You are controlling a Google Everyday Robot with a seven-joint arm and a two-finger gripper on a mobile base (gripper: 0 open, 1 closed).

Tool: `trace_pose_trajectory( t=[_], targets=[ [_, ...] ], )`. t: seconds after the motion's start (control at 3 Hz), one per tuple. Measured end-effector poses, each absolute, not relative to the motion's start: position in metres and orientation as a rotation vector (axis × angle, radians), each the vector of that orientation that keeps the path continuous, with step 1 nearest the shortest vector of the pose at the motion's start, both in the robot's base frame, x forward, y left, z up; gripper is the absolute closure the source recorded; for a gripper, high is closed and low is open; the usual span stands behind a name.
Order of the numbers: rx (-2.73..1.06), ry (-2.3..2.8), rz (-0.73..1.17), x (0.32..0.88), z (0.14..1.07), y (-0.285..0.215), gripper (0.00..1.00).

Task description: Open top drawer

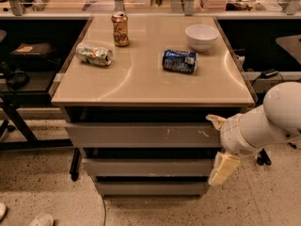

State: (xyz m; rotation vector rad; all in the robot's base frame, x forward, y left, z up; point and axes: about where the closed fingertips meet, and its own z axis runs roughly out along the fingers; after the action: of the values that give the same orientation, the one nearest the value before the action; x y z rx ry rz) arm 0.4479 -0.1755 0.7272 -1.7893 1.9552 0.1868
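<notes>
The top drawer (136, 135) is the widest grey front panel just under the tabletop, with small white scuff marks right of centre. None of its interior shows. My gripper (217, 147) is at the right end of that panel, on a white arm reaching in from the right. Its two cream fingers are spread apart, one (216, 121) at the panel's upper right corner, the other (224, 168) lower, beside the middle drawer. They hold nothing.
On the tan tabletop (141, 86) are an upright brown can (120, 28), a crushed silver can (94, 53) on its side, a blue can (179, 61) on its side and a white bowl (201, 36). The narrower middle drawer (146, 166) and lowest drawer (150, 188) are below. Dark shelving stands at the left.
</notes>
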Motion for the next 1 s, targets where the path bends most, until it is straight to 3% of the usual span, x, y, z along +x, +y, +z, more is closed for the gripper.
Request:
trace_pose_trajectory(
  t=[1.0],
  targets=[
    [-1.776, 1.792, 0.166, 0.509, 0.674, -0.164, 0.00]
  ],
)
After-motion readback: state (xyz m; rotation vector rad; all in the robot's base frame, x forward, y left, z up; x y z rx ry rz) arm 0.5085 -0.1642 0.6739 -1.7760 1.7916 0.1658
